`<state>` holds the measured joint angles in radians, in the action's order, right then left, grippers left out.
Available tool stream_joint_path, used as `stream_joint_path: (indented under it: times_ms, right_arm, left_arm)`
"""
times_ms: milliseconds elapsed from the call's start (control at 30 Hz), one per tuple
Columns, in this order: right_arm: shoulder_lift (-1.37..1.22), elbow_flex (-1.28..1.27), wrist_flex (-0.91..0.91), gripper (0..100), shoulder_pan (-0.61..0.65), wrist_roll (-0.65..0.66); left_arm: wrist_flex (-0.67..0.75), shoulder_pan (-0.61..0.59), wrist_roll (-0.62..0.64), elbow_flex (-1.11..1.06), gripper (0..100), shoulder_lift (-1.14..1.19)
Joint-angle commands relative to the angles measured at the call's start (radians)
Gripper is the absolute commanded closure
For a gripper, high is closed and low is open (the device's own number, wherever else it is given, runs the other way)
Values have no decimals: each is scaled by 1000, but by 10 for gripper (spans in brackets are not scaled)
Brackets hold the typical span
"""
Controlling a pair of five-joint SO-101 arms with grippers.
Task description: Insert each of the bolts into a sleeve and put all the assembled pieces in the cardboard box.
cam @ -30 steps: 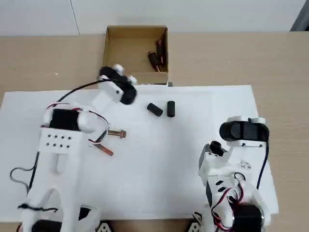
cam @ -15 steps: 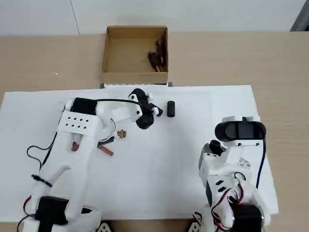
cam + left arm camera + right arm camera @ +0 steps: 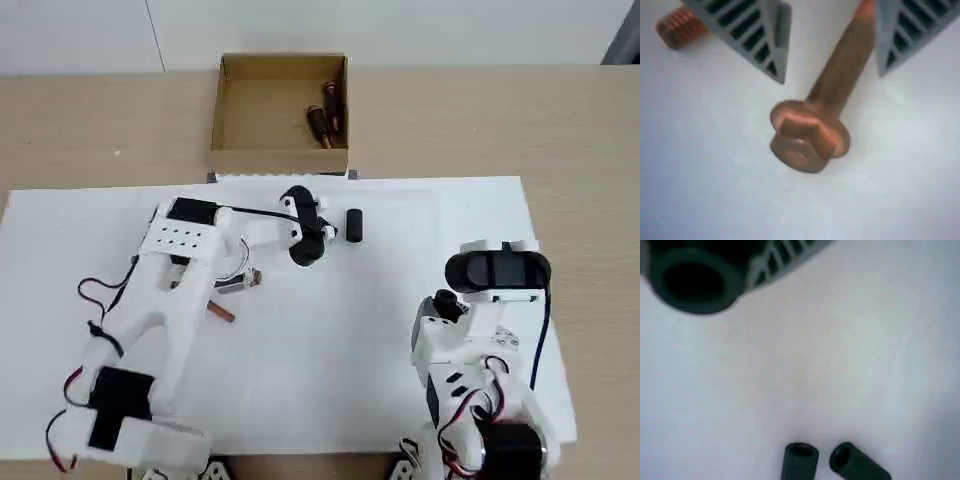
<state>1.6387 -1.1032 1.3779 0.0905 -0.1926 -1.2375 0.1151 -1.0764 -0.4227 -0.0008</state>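
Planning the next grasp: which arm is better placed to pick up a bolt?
Left. A bolt lies on the paper inside the open left gripper, while the right gripper holds a sleeve.

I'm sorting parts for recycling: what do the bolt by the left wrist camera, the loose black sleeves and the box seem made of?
Bolt: metal, copper-coloured with a dull sheen on its hex head. Sleeves: matte black, probably plastic or rubber; unclear which. Box: plain brown cardboard, matte.
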Motion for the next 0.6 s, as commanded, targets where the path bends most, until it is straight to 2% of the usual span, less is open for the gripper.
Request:
stream_joint_path:
  times_ms: [0,300,467,567]
  right_arm:
    - [7,3,-18,995,-2,14]
    - [7,3,-18,995,-2,14]
    - [7,3,-18,995,-1,14]
    - [7,3,-18,995,-1,14]
  left_arm:
    - [43,-2,-9,45,884,26]
    - [150,-2,-9,45,890,146]
    - [157,5,-9,47,992,184]
    - [152,6,-9,51,994,184]
